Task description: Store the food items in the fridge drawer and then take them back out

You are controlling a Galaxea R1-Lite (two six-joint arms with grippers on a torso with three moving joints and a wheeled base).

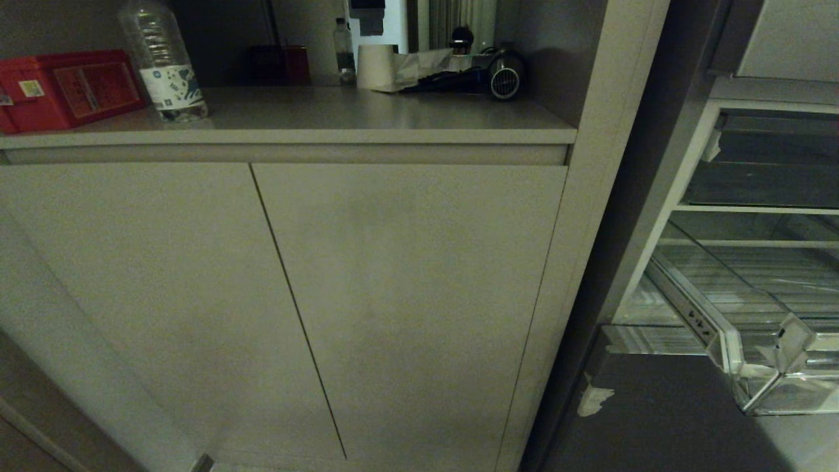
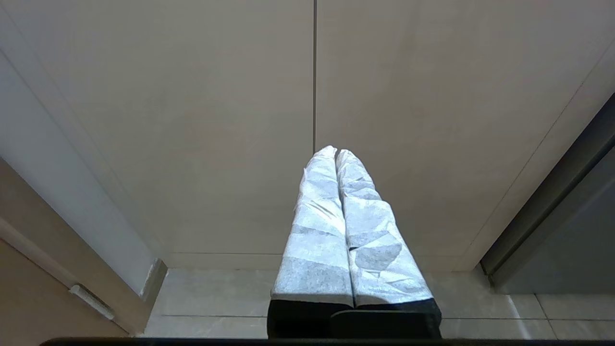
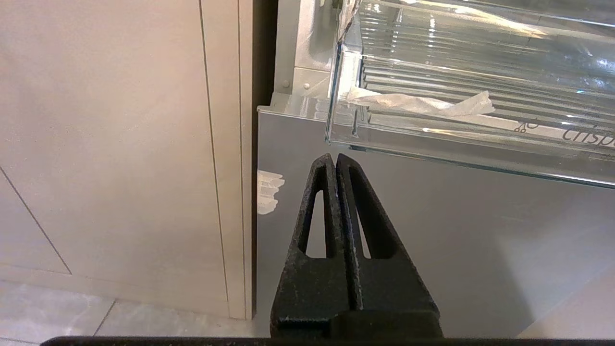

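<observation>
Fridge drawer (image 1: pixel 754 328): clear ribbed plastic bin, pulled out, right edge of the head frame.
Right claw (image 3: pixel 335 157): pressed together, empty, below the drawer's front wall.
Left claw (image 2: pixel 335 151): pressed together, facing cabinet doors (image 2: pixel 202 120).

**Home kitchen, dim light**

Beige cabinet doors (image 1: pixel 282 295) under a matching countertop (image 1: pixel 367 115). On it: red box (image 1: pixel 65 88) far left, clear water bottle (image 1: pixel 164 62), paper roll (image 1: pixel 377 65), dark small appliance (image 1: pixel 501 75) with cords. To the right, open steel fridge with clear ribbed fridge drawer (image 1: pixel 741 308) pulled out. Tiled floor (image 2: pixel 216 298) below.
</observation>
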